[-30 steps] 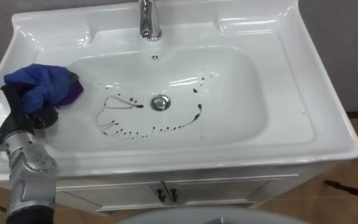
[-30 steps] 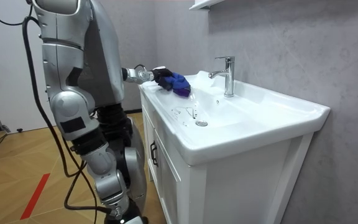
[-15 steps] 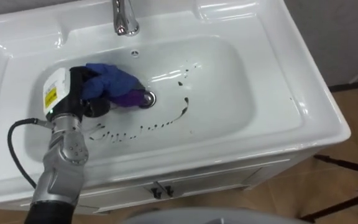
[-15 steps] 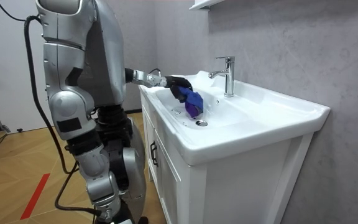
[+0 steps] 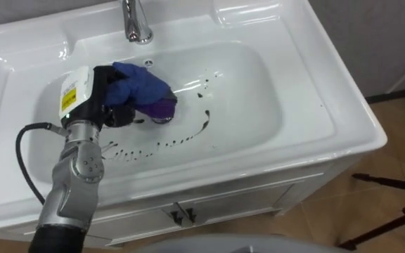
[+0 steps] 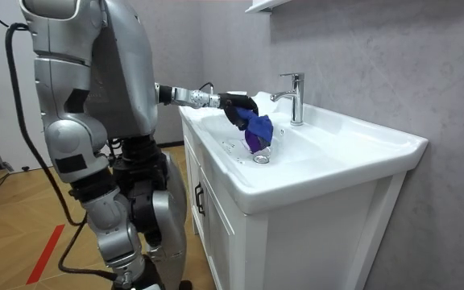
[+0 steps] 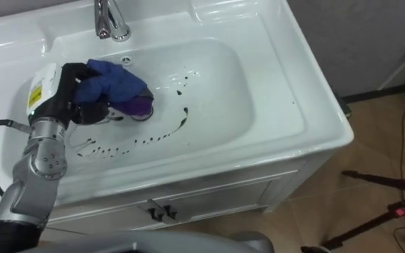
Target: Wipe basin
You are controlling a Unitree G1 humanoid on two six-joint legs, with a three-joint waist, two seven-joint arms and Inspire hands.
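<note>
Basin (image 5: 297, 137) lies under the left hand (image 5: 107, 111), whose fingers curl round a blue cloth (image 5: 143, 88) at the bowl's middle. Dark streaks (image 5: 204, 125) lie just beside the cloth.

Basin (image 5: 308, 112): is gleaming glossy white all over.
Cloth (image 5: 143, 88): is showing bright blue, with a purple patch at its lower end.
Stains (image 5: 201, 125): are running black, in a dotted, streaky arc toward the basin's front edge.
Left hand (image 5: 103, 104): is showing black.
Faucet (image 5: 133, 21): is shining chrome silver.
Floor (image 5: 371, 225): is showing brown wood grain.
</note>
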